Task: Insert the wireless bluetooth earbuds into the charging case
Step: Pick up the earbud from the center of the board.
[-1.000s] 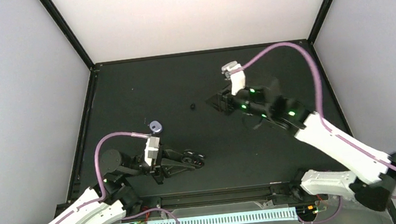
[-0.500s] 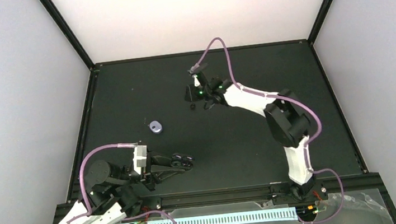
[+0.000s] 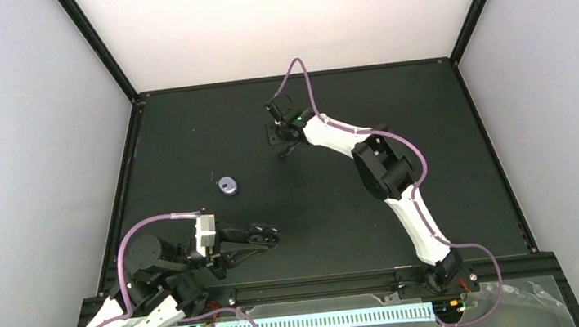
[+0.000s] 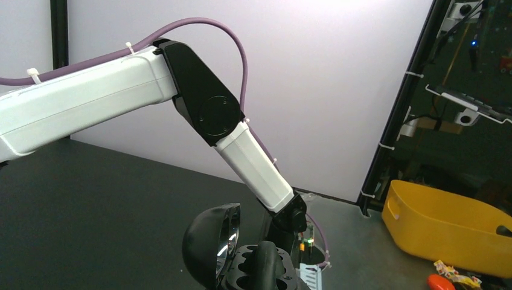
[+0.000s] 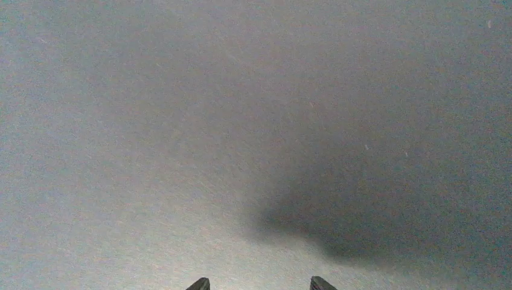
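My left gripper (image 3: 265,233) is low near the table's front left. It is shut on an open black charging case (image 4: 211,244), whose domed lid stands up with its glossy inside showing. My right gripper (image 3: 283,141) reaches far across to the back centre and points down at the mat. In the right wrist view its two fingertips (image 5: 201,284) stand well apart over bare mat, and no earbud shows between them. A dark spot at the gripper's tip in the top view cannot be told from the fingers. No earbud is clearly visible.
A small purple-grey pebble-shaped thing (image 3: 228,185) lies on the black mat (image 3: 185,142) left of centre, between the two grippers. Black frame posts and white walls ring the table. A yellow bin (image 4: 447,235) stands outside the frame.
The right arm has stretched out and swung left, from right of centre to the back centre where a small black bud lay. The left arm drew back slightly toward the front left.
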Robot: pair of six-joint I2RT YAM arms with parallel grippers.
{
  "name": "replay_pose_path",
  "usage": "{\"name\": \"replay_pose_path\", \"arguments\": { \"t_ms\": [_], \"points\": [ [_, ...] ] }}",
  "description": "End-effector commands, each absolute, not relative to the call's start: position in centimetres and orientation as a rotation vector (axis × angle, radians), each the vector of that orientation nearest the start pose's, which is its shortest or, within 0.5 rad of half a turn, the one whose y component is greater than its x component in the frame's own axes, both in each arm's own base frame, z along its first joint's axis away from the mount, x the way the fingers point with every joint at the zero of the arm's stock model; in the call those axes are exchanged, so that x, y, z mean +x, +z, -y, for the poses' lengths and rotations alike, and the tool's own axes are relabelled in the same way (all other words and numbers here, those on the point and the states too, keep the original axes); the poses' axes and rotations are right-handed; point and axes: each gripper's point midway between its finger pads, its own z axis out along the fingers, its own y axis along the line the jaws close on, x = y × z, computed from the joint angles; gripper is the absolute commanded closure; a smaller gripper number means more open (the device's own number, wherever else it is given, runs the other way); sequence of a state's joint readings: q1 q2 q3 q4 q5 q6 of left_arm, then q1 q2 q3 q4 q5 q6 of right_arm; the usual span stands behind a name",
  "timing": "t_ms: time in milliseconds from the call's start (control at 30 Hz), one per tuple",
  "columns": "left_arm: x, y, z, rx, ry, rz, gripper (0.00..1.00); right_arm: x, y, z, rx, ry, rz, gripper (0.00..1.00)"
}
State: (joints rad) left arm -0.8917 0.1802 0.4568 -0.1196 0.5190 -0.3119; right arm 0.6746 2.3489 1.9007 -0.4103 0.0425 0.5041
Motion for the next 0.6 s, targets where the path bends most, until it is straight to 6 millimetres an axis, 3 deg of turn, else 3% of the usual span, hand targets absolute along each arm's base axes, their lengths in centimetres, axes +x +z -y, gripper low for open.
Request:
{"name": "replay_pose_path", "arguments": {
  "t_ms": [0,567],
  "points": [
    [5.6,33.5,20.2,0.876,-1.302,-1.274,0.98,48.2,5.1,-36.1,-0.147,0.374,-2.535,0.58],
    [5.7,33.3,20.4,0.877,-1.306,-1.282,0.98,44.7,1.5,-35.5,-0.276,0.240,-2.626,0.78]
  ]
}}
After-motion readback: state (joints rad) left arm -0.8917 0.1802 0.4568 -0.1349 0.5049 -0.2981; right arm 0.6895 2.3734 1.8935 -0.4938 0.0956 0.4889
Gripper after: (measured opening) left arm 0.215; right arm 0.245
